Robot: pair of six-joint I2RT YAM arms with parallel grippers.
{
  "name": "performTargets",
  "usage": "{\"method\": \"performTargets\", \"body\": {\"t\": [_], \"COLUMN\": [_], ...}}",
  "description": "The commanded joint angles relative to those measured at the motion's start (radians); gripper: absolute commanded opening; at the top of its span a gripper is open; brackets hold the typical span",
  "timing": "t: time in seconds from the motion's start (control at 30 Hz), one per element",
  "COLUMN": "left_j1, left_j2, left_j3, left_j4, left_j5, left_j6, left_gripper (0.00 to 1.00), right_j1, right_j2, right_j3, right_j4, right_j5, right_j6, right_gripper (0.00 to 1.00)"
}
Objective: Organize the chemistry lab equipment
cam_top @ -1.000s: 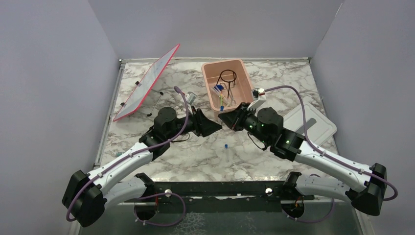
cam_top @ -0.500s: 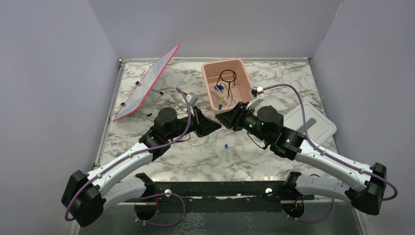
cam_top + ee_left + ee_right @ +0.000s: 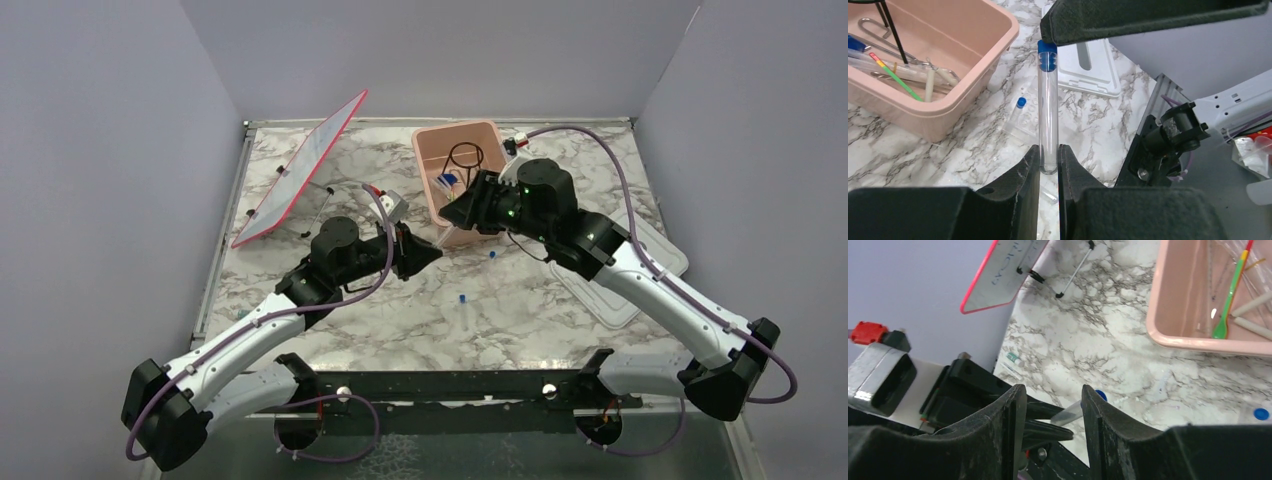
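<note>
Left hand (image 3: 1049, 165): pinched shut on the base of one clear tube (image 3: 1047, 110), blue cap outward, above the counter (image 3: 1083, 125). Right hand (image 3: 1050, 405): has let go, jaws parted and empty, pulled back to the pink tub (image 3: 428, 170). Handover done; tube not yet stowed.

Count:
- held tube: one
- loose blue-capped pieces (image 3: 462, 298): two
- ring stand (image 3: 893, 32) in tub: one

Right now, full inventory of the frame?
table: 1, marble, underneath
tub: 1, pink, far centre
ring stand: 1, black wire, in tub
stick: 1, green-yellow, in tub
tweezers: 1, metal, in tub
thin tubes: several, clear-white, in tub
capped tube: 1, clear, blue cap, in left gripper
small tubes: 2, clear, blue cap, loose on table
lid: 1, white, right of table
panel: 1, red-edged, far left
left gripper: 1, black, shut on capped tube
right gripper: 1, black, open, by tub
</note>
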Motion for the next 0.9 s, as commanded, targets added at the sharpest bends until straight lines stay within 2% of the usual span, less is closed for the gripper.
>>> {"method": "performTargets", "body": {"t": [0.0,0.3,0.57,0.73,0.87], "left_j1": [-0.001,-0.001,-0.001,-0.001,-0.001], "left_j2": [-0.033,-0.038,-0.053,-0.063,-0.068], "left_j3": [0.028,0.042,0.051,0.05,0.047], "left_j4": [-0.02,-0.031,-0.029,-0.021,-0.023], "left_j5": [-0.053,-0.061,-0.037,-0.022,-0.021], "left_j6": [0.067,0.092,0.09,0.086,0.088], "left_gripper": [0.11,0.11,0.11,0.11,0.11], "right_j1": [-0.043,-0.064,-0.156,-0.212,-0.23], "right_j2": [-0.011,0.007,0.017,0.033,0.037], "right_j3": [0.019,0.033,-0.034,-0.041,-0.049], "right_j4": [-0.093,-0.107,0.009,0.068,0.103], "right_j5": [-0.11,-0.156,-0.356,-0.494,-0.567], "right_j6": [-0.06,-0.08,-0.03,0.002,0.016], "right_gripper": [0.51,0.53,0.52,0.47,0.39]}}
